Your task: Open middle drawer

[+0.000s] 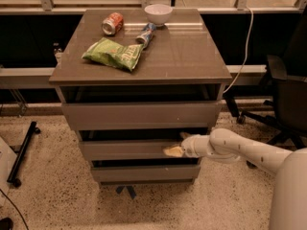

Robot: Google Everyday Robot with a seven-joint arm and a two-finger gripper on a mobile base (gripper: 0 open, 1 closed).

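Grey-brown middle drawer (127, 150) is sitting second of three fronts, seemingly barely out | gripper (177, 146) is resting at its upper right edge, grip cannot be told | step: probably taking hold | next: is calling for a straight, level pull outward
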